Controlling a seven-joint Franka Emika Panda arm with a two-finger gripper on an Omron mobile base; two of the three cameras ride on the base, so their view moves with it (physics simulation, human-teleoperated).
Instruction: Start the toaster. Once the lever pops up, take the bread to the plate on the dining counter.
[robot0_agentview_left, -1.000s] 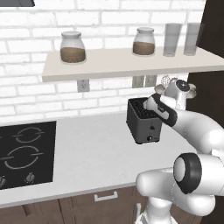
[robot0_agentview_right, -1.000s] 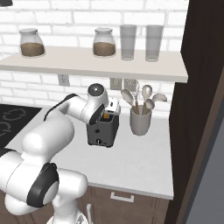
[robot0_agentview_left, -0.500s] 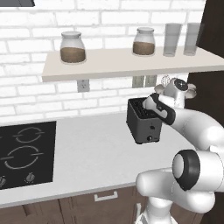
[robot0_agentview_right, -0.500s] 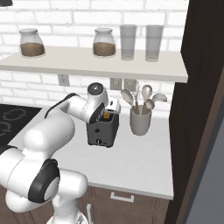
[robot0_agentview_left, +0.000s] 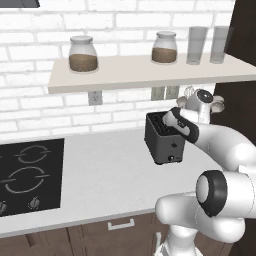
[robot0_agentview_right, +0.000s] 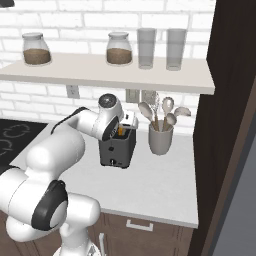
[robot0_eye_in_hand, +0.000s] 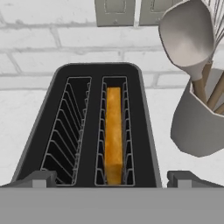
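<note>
Currently: dark toaster (robot0_eye_in_hand: 105, 127) on grey countertop (robot0_agentview_left: 105, 175), bread (robot0_eye_in_hand: 113, 131) standing in its right slot seen from the hand camera, gripper (robot0_eye_in_hand: 107, 177) directly above the toaster, fingers spread wide and released, grey utensil crock (robot0_eye_in_hand: 197, 127) at 3 o'clock of toaster.

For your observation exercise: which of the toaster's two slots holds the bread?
In the hand view, the slot nearer the utensil crock holds the bread; the toaster's other slot shows only bare wire guides.
</note>
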